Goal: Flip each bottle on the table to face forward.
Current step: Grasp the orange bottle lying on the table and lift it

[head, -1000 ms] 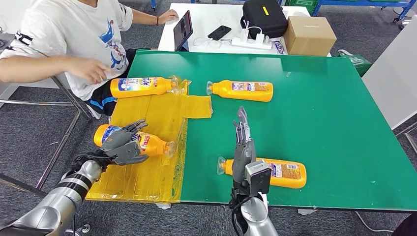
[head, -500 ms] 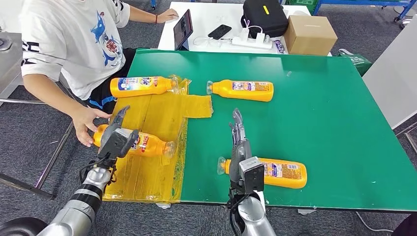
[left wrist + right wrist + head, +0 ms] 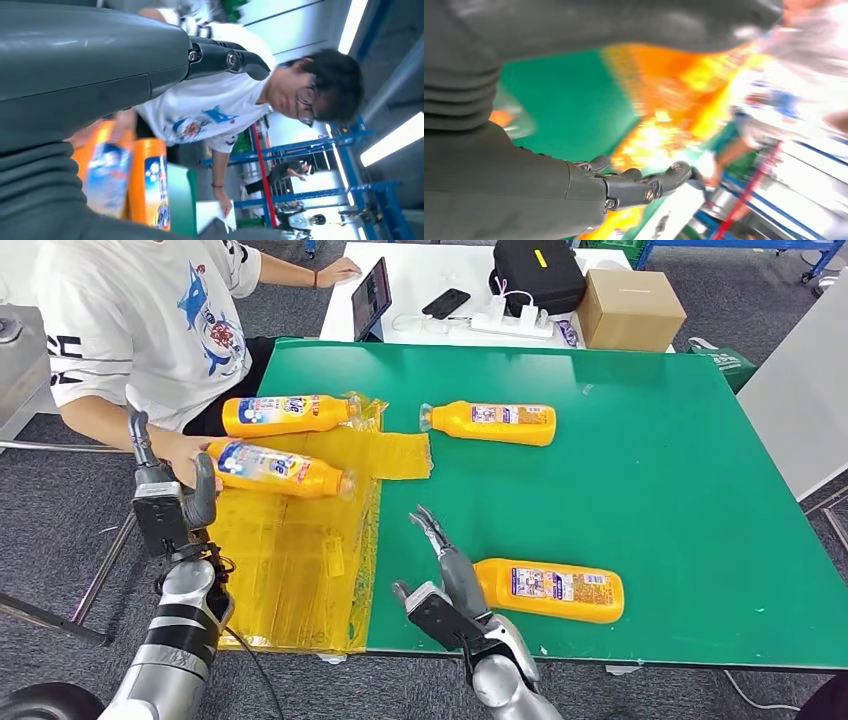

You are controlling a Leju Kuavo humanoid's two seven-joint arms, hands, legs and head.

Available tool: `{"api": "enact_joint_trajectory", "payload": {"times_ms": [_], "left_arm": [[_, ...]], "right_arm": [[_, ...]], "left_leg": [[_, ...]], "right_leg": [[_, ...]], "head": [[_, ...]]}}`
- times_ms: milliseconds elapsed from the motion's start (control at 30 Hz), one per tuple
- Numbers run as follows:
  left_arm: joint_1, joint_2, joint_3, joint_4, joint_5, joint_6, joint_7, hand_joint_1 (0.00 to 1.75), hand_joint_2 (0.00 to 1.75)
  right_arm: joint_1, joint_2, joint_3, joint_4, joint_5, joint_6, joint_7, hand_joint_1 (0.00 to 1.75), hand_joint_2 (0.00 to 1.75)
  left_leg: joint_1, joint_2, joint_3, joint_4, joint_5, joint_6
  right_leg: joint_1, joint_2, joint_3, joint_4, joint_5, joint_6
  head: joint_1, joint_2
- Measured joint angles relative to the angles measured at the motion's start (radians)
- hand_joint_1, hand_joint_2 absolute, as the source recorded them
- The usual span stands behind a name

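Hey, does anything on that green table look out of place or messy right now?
The yellow plastic sheet at the green table's left edge is wrinkled and ragged, and a person's hand grips one orange bottle lying on it.

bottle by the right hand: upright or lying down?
Lying down. The bottle rests lengthwise on the green table, label up, beside the right hand.

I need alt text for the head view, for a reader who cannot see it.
Four orange bottles lie on a green table, one held by a person's hand. The robot's left hand is raised and open; its right hand is open beside the nearest bottle.
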Motion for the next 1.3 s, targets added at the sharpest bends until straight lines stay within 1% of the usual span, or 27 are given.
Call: {"api": "enact_joint_trajectory", "payload": {"times_ms": [100, 233, 367, 467, 567, 667, 733, 833, 1000, 1133, 1300], "left_arm": [[0.044, -0.012, 0.011, -0.025, 0.044, -0.062, 0.000, 0.00, 1.75], [0.121, -0.025, 0.023, -0.064, 0.053, -0.120, 0.003, 0.00, 1.75], [0.188, -0.028, 0.028, -0.095, 0.004, -0.160, 0.006, 0.00, 1.75], [0.221, -0.030, 0.028, -0.105, -0.031, -0.172, 0.007, 0.00, 1.75], [0.233, -0.032, 0.027, -0.108, -0.055, -0.179, 0.006, 0.00, 1.75], [0.236, -0.035, 0.026, -0.105, -0.070, -0.192, 0.003, 0.00, 1.75], [0.235, -0.037, 0.026, -0.099, -0.076, -0.206, 0.002, 0.00, 1.75], [0.235, -0.039, 0.025, -0.087, -0.084, -0.216, 0.002, 0.00, 1.75], [0.233, -0.040, 0.025, -0.073, -0.088, -0.219, 0.002, 0.00, 1.75], [0.224, -0.041, 0.024, -0.056, -0.093, -0.229, 0.002, 0.00, 1.75], [0.212, -0.047, 0.019, -0.019, -0.096, -0.232, 0.002, 0.00, 1.75]], "right_arm": [[0.007, -0.072, -0.013, -0.016, 0.078, -0.001, 0.061, 0.00, 1.75], [0.044, -0.175, -0.051, -0.123, 0.179, 0.027, 0.134, 0.00, 1.75], [0.087, -0.270, -0.091, -0.242, 0.227, 0.085, 0.194, 0.00, 1.75], [0.110, -0.320, -0.109, -0.296, 0.245, 0.106, 0.212, 0.00, 1.75], [0.120, -0.350, -0.116, -0.323, 0.248, 0.120, 0.214, 0.00, 1.75], [0.119, -0.365, -0.115, -0.326, 0.251, 0.136, 0.212, 0.00, 1.75], [0.118, -0.375, -0.113, -0.322, 0.241, 0.164, 0.220, 0.00, 1.75], [0.119, -0.398, -0.111, -0.310, 0.213, 0.209, 0.239, 0.00, 1.75], [0.119, -0.427, -0.109, -0.294, 0.190, 0.236, 0.249, 0.00, 1.75], [0.115, -0.457, -0.105, -0.274, 0.143, 0.304, 0.277, 0.00, 1.75], [0.085, -0.489, -0.104, -0.226, 0.118, 0.317, 0.295, 0.00, 1.75]], "left_leg": [[-0.001, 0.000, 0.000, 0.000, 0.000, 0.000], [-0.002, 0.001, -0.001, 0.000, -0.001, 0.001], [-0.002, 0.001, -0.002, 0.000, -0.002, 0.001], [-0.002, 0.002, -0.003, 0.000, -0.002, 0.001], [-0.001, 0.002, -0.003, 0.000, -0.002, 0.001], [-0.001, 0.002, -0.003, 0.000, -0.002, 0.001], [-0.001, 0.002, -0.003, 0.000, -0.002, 0.001], [-0.001, 0.002, -0.003, 0.000, -0.002, 0.001], [-0.001, 0.002, -0.003, 0.000, -0.002, 0.001], [-0.001, 0.001, -0.003, 0.000, -0.002, 0.001], [-0.001, 0.002, -0.002, 0.000, -0.002, 0.001]], "right_leg": [[-0.001, 0.000, 0.000, -0.001, 0.000, 0.000], [-0.002, 0.000, -0.001, -0.001, 0.000, 0.000], [-0.002, 0.000, -0.003, -0.001, 0.000, 0.001], [-0.001, 0.000, -0.003, -0.001, 0.000, 0.001], [-0.001, 0.000, -0.003, -0.001, 0.000, 0.001], [0.000, 0.000, -0.003, -0.001, 0.000, 0.001], [0.000, 0.000, -0.003, -0.001, 0.000, 0.001], [-0.001, 0.000, -0.003, -0.001, 0.000, 0.001], [-0.001, 0.000, -0.003, -0.001, 0.000, 0.001], [0.000, 0.000, -0.003, -0.001, 0.000, 0.001], [-0.001, 0.000, -0.003, -0.001, 0.000, 0.001]], "head": [[0.000, 0.000], [0.000, 0.000], [0.000, 0.000], [0.000, 0.000], [0.000, 0.000], [0.000, 0.000], [0.000, 0.000], [0.000, 0.000], [0.000, 0.000], [0.000, 0.000], [0.000, 0.000]]}}
